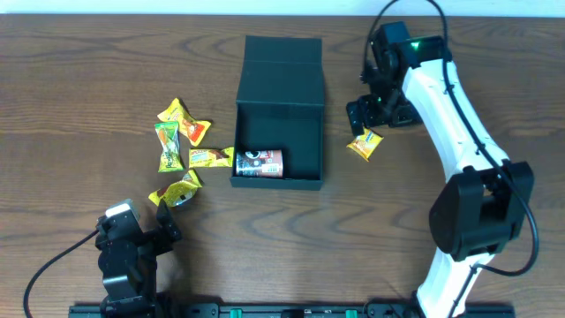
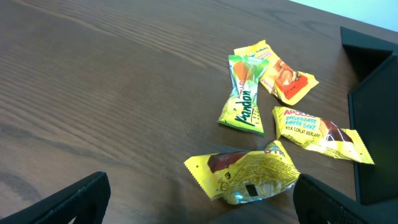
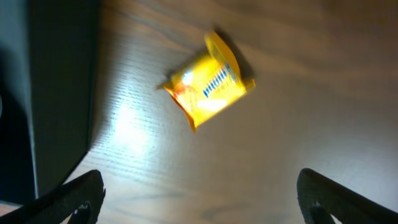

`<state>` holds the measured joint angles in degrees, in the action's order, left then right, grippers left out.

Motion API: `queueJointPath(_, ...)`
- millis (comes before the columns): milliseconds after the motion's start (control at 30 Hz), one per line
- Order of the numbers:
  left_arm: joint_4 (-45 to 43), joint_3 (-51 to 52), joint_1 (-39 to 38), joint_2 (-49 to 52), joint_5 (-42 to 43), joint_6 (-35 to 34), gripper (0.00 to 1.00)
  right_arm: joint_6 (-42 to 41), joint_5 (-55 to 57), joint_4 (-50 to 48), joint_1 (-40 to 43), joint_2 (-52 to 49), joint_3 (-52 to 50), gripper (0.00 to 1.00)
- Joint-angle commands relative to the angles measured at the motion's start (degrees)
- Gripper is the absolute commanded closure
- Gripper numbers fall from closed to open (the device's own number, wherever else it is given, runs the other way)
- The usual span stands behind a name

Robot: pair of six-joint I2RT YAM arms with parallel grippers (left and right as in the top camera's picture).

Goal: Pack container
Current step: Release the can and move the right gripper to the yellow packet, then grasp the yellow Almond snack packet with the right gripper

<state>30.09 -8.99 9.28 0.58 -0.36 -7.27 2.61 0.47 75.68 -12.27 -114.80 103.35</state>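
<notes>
container (image 1: 281, 110) is seen mid-table, lid folded back, red-topped can (image 1: 259, 162) lying in its near end | snack packets (image 1: 168, 146) are scattered just beside its left wall | left gripper (image 1: 165, 228) is spread apart, empty, near the closest packet | right gripper (image 1: 371, 115) is spread apart, empty, over a yellow packet (image 3: 208, 87) right of the container

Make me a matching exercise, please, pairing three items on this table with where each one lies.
Things:
1. can
2. green packet
3. lone yellow packet

Places:
A. lying alone, right of the container
B. inside the container
C. among other packets, left of the container

Pairs: 1-B, 2-C, 3-A
</notes>
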Motion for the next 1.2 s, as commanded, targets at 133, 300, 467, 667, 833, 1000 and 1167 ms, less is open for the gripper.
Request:
queueJointPath(133,-0.11,0.85,0.07,-0.33,-0.02,0.42,0.05,18.8,7.28,-10.58,-0.37,0.31,-5.33,0.01)
queueJointPath(300,-0.11,0.85,0.07,-0.33,-0.04,0.42,0.05,26.49,9.35,-19.63,-0.11,0.31,-10.4,0.03)
queueJointPath(467,-0.11,0.85,0.07,-0.33,-0.02,0.44,0.05,30.67,3.78,-19.06,-0.11,0.31,-11.19,0.12)
queueJointPath(667,-0.11,0.85,0.07,-0.33,-0.02,0.44,0.05,37.16,1.97,-19.37,0.68,0.31,-14.73,0.01)
queueJointPath(833,-0.11,0.83,0.07,-0.33,-0.02,0.44,0.05,38.45,-1.73,-19.41,1.53,0.31,-17.38,0.04)
queueJointPath(1000,-0.11,0.85,0.07,-0.33,-0.02,0.42,0.05,38.42,-2.73,-23.04,2.43,0.31,-20.39,0.01)
queueJointPath(1167,-0.11,0.83,0.07,-0.33,-0.04,0.42,0.05,38.42,-2.73,-27.3,2.51,0.28,-23.32,0.01)
